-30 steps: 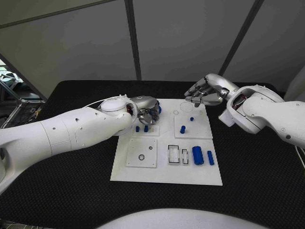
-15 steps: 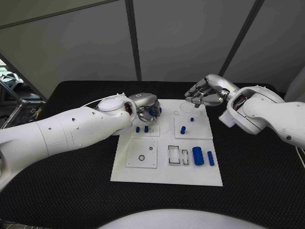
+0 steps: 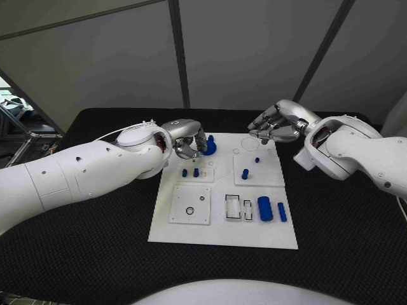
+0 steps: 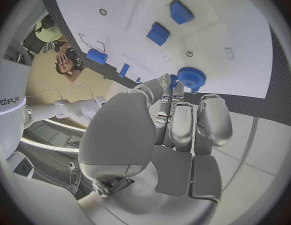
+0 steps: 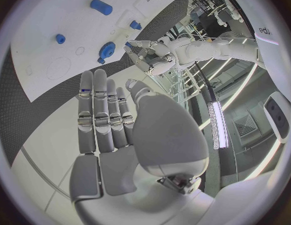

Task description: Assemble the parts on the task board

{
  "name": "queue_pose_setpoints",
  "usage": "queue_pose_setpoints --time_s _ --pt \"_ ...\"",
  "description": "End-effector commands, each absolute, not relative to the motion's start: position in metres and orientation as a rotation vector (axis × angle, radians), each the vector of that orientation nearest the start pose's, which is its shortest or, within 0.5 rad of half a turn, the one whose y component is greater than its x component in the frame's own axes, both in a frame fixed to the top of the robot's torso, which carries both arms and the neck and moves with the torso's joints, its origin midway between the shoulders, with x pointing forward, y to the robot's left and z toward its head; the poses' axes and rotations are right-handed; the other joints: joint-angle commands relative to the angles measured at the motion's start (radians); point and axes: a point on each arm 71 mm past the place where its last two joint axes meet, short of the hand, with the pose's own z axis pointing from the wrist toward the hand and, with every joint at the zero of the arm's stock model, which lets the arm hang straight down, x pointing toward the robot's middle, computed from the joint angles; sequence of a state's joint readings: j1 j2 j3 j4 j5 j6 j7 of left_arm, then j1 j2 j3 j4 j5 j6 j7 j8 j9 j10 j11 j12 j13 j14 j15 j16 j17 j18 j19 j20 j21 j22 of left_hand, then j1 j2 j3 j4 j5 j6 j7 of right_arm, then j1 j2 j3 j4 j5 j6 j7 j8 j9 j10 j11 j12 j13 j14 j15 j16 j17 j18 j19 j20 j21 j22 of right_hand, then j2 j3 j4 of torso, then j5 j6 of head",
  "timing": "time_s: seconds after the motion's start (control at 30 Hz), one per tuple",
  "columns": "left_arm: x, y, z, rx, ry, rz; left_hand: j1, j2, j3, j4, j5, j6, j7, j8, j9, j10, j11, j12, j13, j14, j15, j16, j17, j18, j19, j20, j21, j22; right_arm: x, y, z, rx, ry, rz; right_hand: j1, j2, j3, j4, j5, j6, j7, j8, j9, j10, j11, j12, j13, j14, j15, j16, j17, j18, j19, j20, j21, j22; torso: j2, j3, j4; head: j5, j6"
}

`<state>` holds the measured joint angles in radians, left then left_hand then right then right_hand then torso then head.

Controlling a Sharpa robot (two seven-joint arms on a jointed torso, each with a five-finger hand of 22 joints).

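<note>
— The board (image 3: pixel 222 238): where is it being seen, and what is being carried on it?

— It is being shown flat on the black table (image 3: pixel 75 254), between the two arms. Two short blue pegs (image 3: pixel 190 172) are being held upright in it just nearer the robot than the left hand (image 3: pixel 187 145). Two more pegs (image 3: pixel 249 166) are standing nearer the robot than the right hand (image 3: pixel 272 127), and two blue cylinders (image 3: pixel 270 209) are lying on their sides well nearer still.

— And the left hand?

— A small blue piece (image 3: pixel 208 149) is being pinched at its fingertips (image 4: pixel 172 85), just over the far left corner of the board. The remaining fingers are being kept curled close together.

— The right hand?

— It is being held above the far right part of the board, fingers (image 5: pixel 98 110) stretched out side by side and close together, with nothing being gripped. A blue gear is lying well apart from it, across the board.
</note>
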<state>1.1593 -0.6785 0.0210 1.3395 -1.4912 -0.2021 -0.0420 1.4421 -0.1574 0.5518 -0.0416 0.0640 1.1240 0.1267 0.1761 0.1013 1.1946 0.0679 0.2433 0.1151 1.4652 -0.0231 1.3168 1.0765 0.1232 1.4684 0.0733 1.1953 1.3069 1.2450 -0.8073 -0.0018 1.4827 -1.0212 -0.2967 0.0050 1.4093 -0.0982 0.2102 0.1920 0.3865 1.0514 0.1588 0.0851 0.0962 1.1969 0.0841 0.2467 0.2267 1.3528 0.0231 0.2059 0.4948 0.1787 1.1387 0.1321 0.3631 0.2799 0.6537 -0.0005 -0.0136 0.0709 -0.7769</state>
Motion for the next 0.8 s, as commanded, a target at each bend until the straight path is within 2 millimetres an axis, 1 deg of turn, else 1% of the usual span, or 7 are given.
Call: queue_pose_setpoints --time_s 0.03,0.1,0.23,0.37,0.57,0.67,0.8 --pt "0.512 0.170 -0.201 0.215 1.744 -0.664 -0.010 -0.002 0.005 0.000 0.002 0.004 0.002 -0.004 0.000 0.018 -0.012 -0.005 0.000 0.010 -0.004 0.007 -0.002 -0.044 0.012 -0.006 0.003 0.001 0.505 -0.193 -0.150 0.183 1.662 0.951 0.010 0.004 0.005 -0.001 0.005 0.006 0.003 -0.004 0.001 0.005 0.001 -0.003 -0.001 0.003 0.000 -0.006 0.001 0.004 0.009 -0.001 -0.005 -0.001 0.000 -0.0001 0.0006 0.000 0.000" --pt "0.511 0.175 -0.202 0.206 1.751 -0.657 -0.012 -0.003 0.005 0.000 0.002 0.004 0.002 -0.005 0.000 0.018 -0.012 -0.007 0.000 0.010 -0.003 0.007 -0.002 -0.044 0.012 -0.005 0.004 0.001 0.505 -0.193 -0.150 0.183 1.662 0.951 0.010 0.004 0.005 -0.001 0.005 0.006 0.003 -0.004 0.001 0.005 0.001 -0.003 -0.001 0.003 0.000 -0.006 0.001 0.004 0.009 -0.001 -0.005 -0.001 0.000 -0.0002 0.0013 0.000 0.000" --pt "0.511 0.180 -0.205 0.195 1.762 -0.649 -0.014 -0.004 0.005 -0.001 0.002 0.004 0.002 -0.007 -0.001 0.019 -0.012 -0.009 0.000 0.010 -0.003 0.007 -0.002 -0.044 0.012 -0.005 0.003 0.001 0.505 -0.193 -0.150 0.183 1.661 0.951 0.010 0.004 0.005 -0.001 0.005 0.006 0.003 -0.004 0.001 0.005 0.001 -0.003 -0.001 0.003 0.000 -0.006 0.001 0.004 0.009 -0.001 -0.005 -0.001 0.000 -0.0003 -0.0009 0.003 0.001" --pt "0.511 0.181 -0.207 0.191 1.772 -0.646 -0.016 -0.005 0.005 -0.001 0.002 0.003 0.003 -0.008 -0.001 0.019 -0.012 -0.011 0.000 0.010 -0.003 0.007 -0.003 -0.044 0.012 -0.005 0.003 0.001 0.505 -0.193 -0.150 0.183 1.661 0.951 0.010 0.004 0.005 -0.001 0.005 0.006 0.003 -0.004 0.001 0.005 0.001 -0.003 -0.001 0.003 0.000 -0.006 0.001 0.004 0.009 -0.001 -0.005 -0.001 0.001 -0.0003 -0.0025 0.004 0.004" --pt "0.514 0.182 -0.213 0.182 1.792 -0.634 -0.022 -0.008 0.007 -0.003 0.002 0.000 0.004 -0.014 -0.002 0.017 -0.010 -0.019 0.000 0.010 -0.002 0.008 -0.004 -0.044 0.011 -0.005 0.001 0.001 0.505 -0.193 -0.150 0.182 1.662 0.951 0.010 0.004 0.005 -0.001 0.005 0.006 0.003 -0.004 0.001 0.005 0.001 -0.003 -0.001 0.003 0.000 -0.006 0.001 0.004 0.009 -0.001 -0.005 -0.001 0.001 0.0008 -0.0042 0.006 0.002" --pt "0.515 0.183 -0.216 0.179 1.802 -0.626 -0.029 -0.009 0.006 -0.002 0.001 -0.001 0.005 -0.017 -0.003 0.017 -0.009 -0.025 0.000 0.010 -0.001 0.008 -0.005 -0.044 0.011 -0.004 0.001 0.001 0.505 -0.194 -0.150 0.183 1.662 0.949 0.010 0.004 0.005 -0.001 0.005 0.006 0.003 -0.004 0.001 0.005 0.001 -0.003 -0.001 0.003 0.000 -0.006 0.001 0.004 0.009 -0.001 -0.005 -0.001 0.001 0.0005 -0.0012 0.005 0.002" --pt "0.516 0.184 -0.218 0.177 1.813 -0.619 -0.030 -0.009 0.006 -0.001 0.001 -0.001 0.005 -0.017 -0.003 0.017 -0.009 -0.025 0.000 0.010 -0.001 0.008 -0.005 -0.044 0.011 -0.004 0.001 0.001 0.505 -0.195 -0.150 0.182 1.661 0.946 0.010 0.004 0.005 -0.001 0.005 0.006 0.003 -0.004 0.001 0.005 0.001 -0.003 -0.001 0.003 0.000 -0.006 0.001 0.004 0.009 -0.001 -0.005 -0.001 0.000 0.0012 -0.0011 0.006 0.001"
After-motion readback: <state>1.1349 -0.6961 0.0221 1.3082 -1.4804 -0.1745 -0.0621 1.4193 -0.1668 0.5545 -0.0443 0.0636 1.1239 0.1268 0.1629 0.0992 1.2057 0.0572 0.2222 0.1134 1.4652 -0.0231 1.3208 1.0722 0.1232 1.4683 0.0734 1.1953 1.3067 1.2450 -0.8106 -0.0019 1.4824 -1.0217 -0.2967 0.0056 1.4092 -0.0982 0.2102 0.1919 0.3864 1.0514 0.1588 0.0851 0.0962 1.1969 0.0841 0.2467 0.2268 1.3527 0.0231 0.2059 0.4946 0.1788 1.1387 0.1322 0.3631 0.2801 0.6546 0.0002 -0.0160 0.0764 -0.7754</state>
